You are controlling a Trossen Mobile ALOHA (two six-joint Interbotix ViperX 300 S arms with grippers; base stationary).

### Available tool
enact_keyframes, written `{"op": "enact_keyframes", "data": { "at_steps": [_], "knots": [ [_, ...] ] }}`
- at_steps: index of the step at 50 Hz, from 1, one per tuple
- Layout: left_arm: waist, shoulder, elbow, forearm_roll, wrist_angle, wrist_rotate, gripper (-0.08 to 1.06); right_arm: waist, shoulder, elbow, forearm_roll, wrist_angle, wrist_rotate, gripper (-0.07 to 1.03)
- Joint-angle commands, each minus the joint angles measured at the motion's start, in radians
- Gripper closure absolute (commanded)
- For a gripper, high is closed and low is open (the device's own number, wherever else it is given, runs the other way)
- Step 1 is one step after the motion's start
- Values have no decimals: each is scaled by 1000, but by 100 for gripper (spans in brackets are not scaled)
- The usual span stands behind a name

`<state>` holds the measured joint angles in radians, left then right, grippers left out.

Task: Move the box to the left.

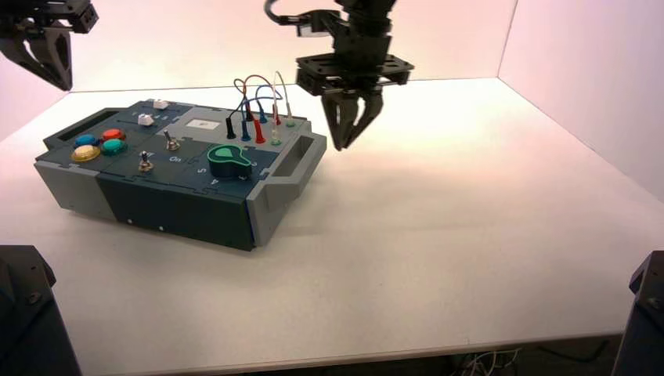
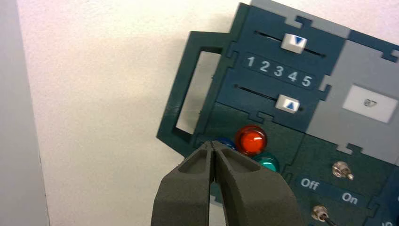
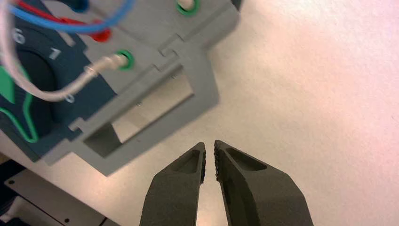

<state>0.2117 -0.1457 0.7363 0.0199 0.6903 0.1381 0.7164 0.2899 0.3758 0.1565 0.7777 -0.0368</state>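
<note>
Box (image 1: 184, 205): located on the far left part of the worktop (image 1: 462, 235), flat and set at an angle to the worktop's edges. Neither gripper is gripping it.

Step in hand: most likely the shift to the left, still under way, with the right arm at the right handle. Left gripper (image 1: 66, 86) is closed and empty, above the box's left end. Right gripper (image 1: 344, 147) is slightly open and empty, just beside the right handle (image 1: 312, 166).

Next move: if the position is accepted, raise both arms and withdraw them without touching the wires (image 1: 258, 84). If more travel is required, set the right gripper against the right handle and push evenly toward the left edge; off-centre pressure could turn the box further.

Visibility limits: the left gripper covers the yellow button (image 1: 85, 153) and part of the blue button (image 2: 227, 142) in the left wrist view. The right wrist view cuts off the knob (image 3: 29, 96) and most of the box. The box's underside and far side are hidden. Marks on the white label (image 2: 371, 103) are hard to read.
</note>
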Motion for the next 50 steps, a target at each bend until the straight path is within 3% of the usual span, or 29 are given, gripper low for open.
{"op": "enact_keyframes", "data": {
  "at_steps": [1,22,40,50],
  "knots": [
    [23,-11,-21,3,-5,6,100,29,3,-57,9,14,-6,84],
    [63,-71,-23,3,23,12,100,81,83,-160,12,60,-6,84],
    [67,-123,-31,3,31,18,100,109,109,-227,66,81,-25,84],
    [124,-164,-34,3,34,18,100,127,123,-275,81,103,-32,84]
  ]
}}
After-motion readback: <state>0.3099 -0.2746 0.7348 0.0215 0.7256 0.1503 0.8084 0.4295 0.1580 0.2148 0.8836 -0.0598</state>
